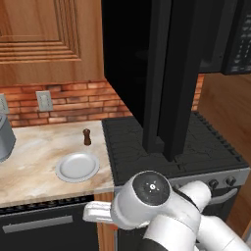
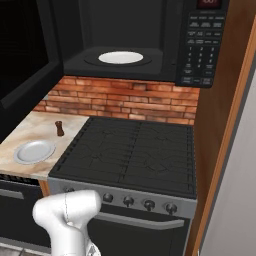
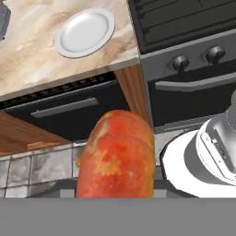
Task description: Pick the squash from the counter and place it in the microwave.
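Squash carried low in front of the cabinets, microwave door open above.

In the hand view the squash point(image 3: 117, 156) sits right at the gripper, evidently clamped, though the fingertips are hidden behind it, so how wide they stand cannot be told. It hangs off the counter point(image 1: 34, 152), probably pulled back to clear the edge before lifting to the microwave point(image 2: 200, 45). One grey plate point(image 1: 77, 166) and one pepper mill point(image 1: 87, 137) sit on the counter; one white plate point(image 2: 120, 57) waits inside the microwave.
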